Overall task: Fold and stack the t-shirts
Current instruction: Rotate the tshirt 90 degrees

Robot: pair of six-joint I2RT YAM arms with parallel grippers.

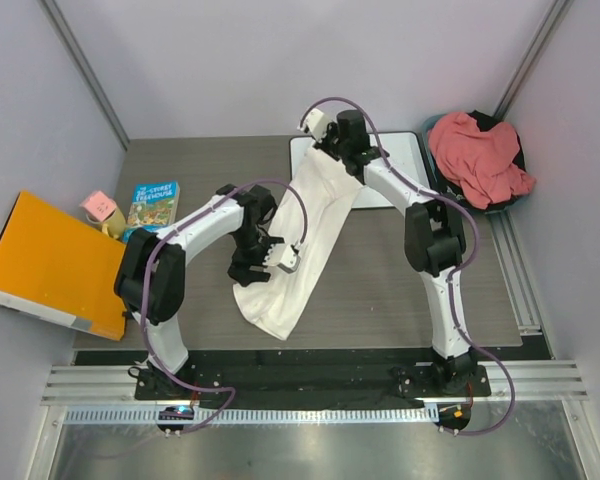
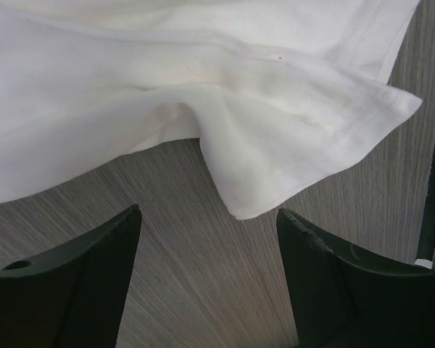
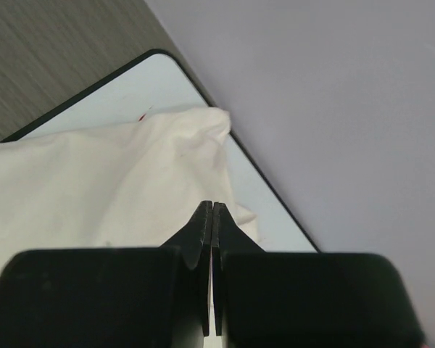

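The white t-shirt (image 1: 315, 215) lies stretched in a long band from the whiteboard (image 1: 405, 160) down to the near middle of the table. My right gripper (image 1: 332, 158) is shut and empty above its far end, over the whiteboard; the right wrist view shows the jaws (image 3: 212, 204) pressed together with white cloth (image 3: 94, 174) below their tips. My left gripper (image 1: 252, 268) is open and empty over the shirt's left edge; in the left wrist view (image 2: 209, 214) a hemmed sleeve (image 2: 304, 145) lies on the table just beyond the fingers. The salmon t-shirt (image 1: 480, 155) is bunched in a dark basket at the back right.
An orange folder (image 1: 50, 265), a book (image 1: 153, 207) and a small pink object (image 1: 98, 206) lie at the left. The whiteboard (image 3: 167, 80) lies against the back wall. A dark basket rim (image 1: 435, 125) stands at the back right corner.
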